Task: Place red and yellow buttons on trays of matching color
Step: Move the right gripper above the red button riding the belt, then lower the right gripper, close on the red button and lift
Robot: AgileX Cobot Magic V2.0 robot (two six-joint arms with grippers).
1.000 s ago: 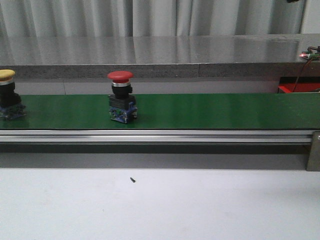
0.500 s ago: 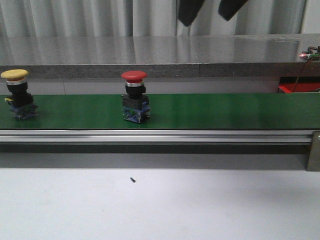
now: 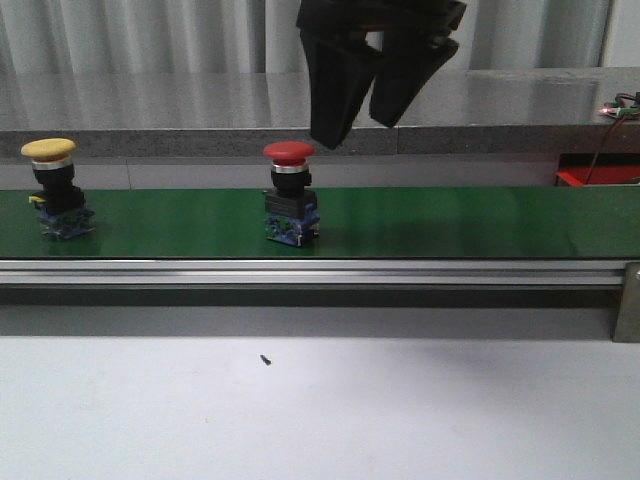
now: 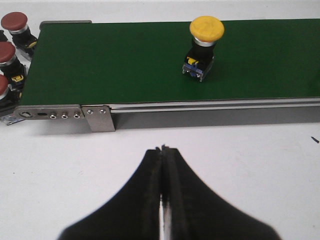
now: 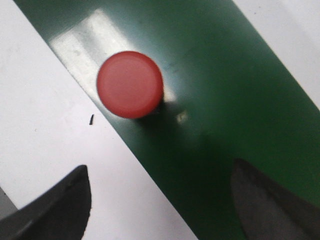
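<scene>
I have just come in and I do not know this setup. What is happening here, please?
Two push buttons stand on a green conveyor belt. The right claw hangs open above the red button, not touching it. The yellow button stands further left. The left claw is shut and empty over the white table.

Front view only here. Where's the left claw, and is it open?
Observer: The left claw is shut, fingers pressed together. It is over the white table, short of the belt, with the yellow button ahead of it.
Operator: Right claw open? Lined up on the red one?
Observer: The right claw is open wide, looking down on the belt. The red button is off the gap between the fingers, not centred in it.
Operator: Anything past the belt's end?
Observer: Three spare red buttons sit on the table just beyond the belt's end, partly cut off by the frame edge.
</scene>
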